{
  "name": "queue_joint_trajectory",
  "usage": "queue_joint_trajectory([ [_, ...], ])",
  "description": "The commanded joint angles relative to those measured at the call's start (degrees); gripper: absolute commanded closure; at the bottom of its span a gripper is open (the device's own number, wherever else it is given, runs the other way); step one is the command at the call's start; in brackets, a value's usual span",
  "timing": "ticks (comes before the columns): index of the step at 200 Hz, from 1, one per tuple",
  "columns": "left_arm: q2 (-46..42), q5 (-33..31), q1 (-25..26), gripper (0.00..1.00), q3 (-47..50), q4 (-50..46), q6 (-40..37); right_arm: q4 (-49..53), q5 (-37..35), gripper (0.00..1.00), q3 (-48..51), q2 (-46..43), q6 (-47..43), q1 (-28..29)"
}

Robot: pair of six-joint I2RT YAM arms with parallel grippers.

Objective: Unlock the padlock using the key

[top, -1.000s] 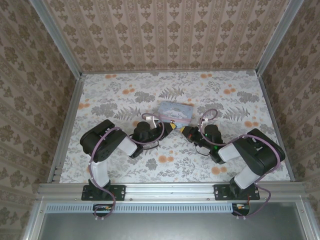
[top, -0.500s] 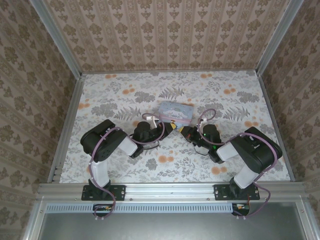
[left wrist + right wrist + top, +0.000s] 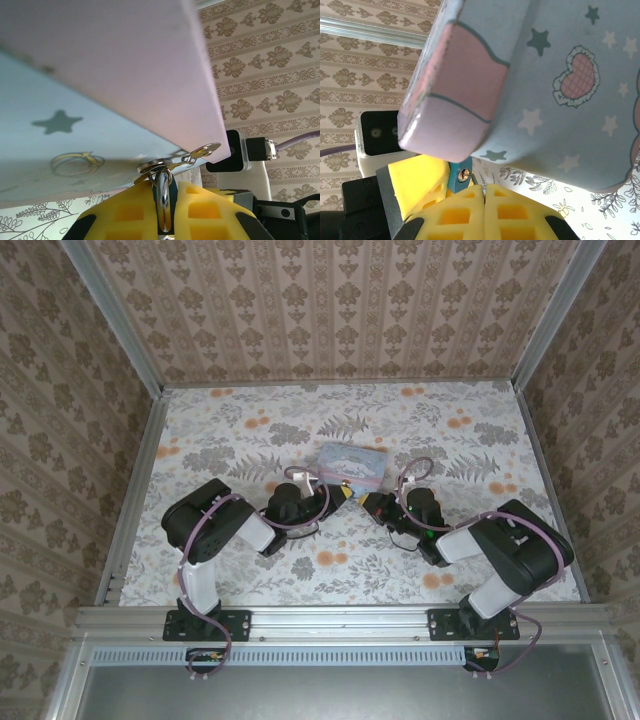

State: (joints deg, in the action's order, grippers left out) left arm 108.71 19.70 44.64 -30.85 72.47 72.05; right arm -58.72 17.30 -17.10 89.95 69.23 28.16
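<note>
Left gripper (image 3: 162,186) clenched on padlock (image 3: 455,181); silver shackle (image 3: 163,192) pinched between yellow pads, metal ring (image 3: 154,165) lying at its top. Padlock located between both grippers, just beside near edge of pale blue tin (image 3: 560,115). Right gripper (image 3: 481,190) pads pressed together, tips near padlock keyhole; anything held not discernible.

Two hands (image 3: 345,494) (image 3: 367,501), one pale blue tin (image 3: 350,465), one padlock (image 3: 455,172), seemingly one key (image 3: 201,151).
</note>
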Motion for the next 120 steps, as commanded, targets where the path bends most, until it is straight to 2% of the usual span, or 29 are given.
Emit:
queue_joint_trajectory([
  [1, 0.5, 0.2, 0.3, 1.00, -0.7, 1.9, -0.2, 0.2, -0.8, 1.00, -0.5, -2.2, -1.5, -0.1],
  [89, 0.8, 0.5, 0.4, 1.00, -1.0, 1.9, 0.3, -0.8, -0.4, 1.00, -1.1, -1.6, -1.4, -0.1],
  [120, -0.1, 1.1, 0.7, 1.00, -1.9, 2.1, 3.1, -5.1, -0.3, 1.00, -0.9, 0.0, -1.1, -0.1],
])
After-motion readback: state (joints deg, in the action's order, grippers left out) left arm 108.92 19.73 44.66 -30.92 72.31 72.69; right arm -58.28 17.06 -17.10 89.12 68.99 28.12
